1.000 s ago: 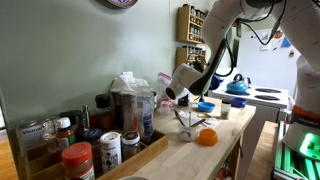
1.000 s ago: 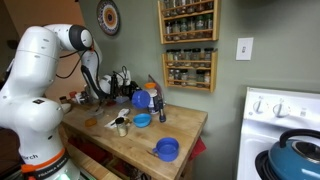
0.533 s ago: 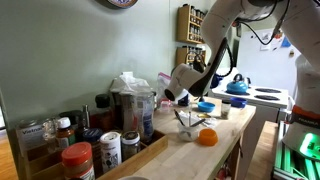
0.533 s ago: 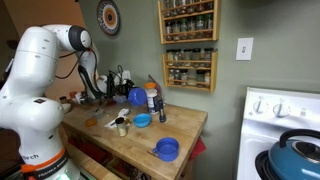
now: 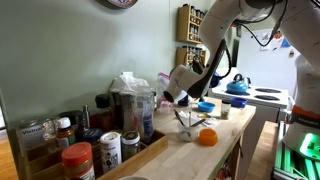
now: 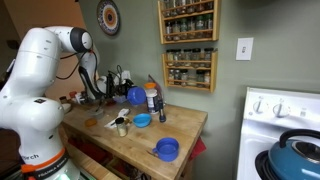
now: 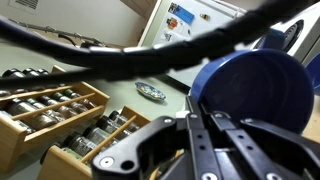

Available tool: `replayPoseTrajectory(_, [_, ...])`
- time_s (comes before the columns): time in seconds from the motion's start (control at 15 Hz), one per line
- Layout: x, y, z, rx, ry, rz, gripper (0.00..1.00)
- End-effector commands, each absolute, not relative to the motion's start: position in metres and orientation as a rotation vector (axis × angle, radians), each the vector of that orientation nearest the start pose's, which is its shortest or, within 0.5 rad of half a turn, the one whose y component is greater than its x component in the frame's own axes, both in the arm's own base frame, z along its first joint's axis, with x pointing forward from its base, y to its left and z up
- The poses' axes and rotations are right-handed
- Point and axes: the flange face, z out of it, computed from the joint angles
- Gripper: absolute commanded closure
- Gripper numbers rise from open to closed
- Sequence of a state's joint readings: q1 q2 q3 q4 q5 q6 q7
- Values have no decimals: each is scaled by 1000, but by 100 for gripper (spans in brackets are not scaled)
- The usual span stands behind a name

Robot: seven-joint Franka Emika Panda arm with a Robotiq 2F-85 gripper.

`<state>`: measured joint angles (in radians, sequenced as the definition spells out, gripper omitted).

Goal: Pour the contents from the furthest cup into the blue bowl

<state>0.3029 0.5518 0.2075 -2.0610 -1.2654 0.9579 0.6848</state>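
Gripper: the gripper (image 6: 129,97) is above the wooden worktop (image 6: 186,124), at the end of the white arm that comes in from the side across from the wall.
Fingers: the fingers (image 7: 192,133) are clenched on a blue cup (image 7: 252,86), pinching a thin part of it, as the wrist view shows.
Blue cup: it is in the air and tipped far over on its side (image 6: 137,96). I cannot tell if something is inside or comes out.
Blue bowl: the blue bowl (image 6: 142,121) stands on the worktop, just below the cup and a little in front of it, and does not touch it. It shows also in an exterior view (image 5: 205,106), low beside the gripper (image 5: 182,87).
Other blue dish: a second, darker blue dish (image 6: 167,149) lies nearer to the front edge of the worktop, apart from the bowl.
Orange dish: it lies on the worktop (image 5: 206,137), near the bowl.
Blue kettle: it stands on the white stove (image 6: 297,160), well apart from the worktop.
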Motion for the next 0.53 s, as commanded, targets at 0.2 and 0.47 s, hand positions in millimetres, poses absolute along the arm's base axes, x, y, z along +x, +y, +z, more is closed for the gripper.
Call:
replayPoseTrajectory(0.2, [474,116,221,1236,190,-424,99])
replayPoseTrajectory(0.47, [475,117,219,1233,194,-425,99])
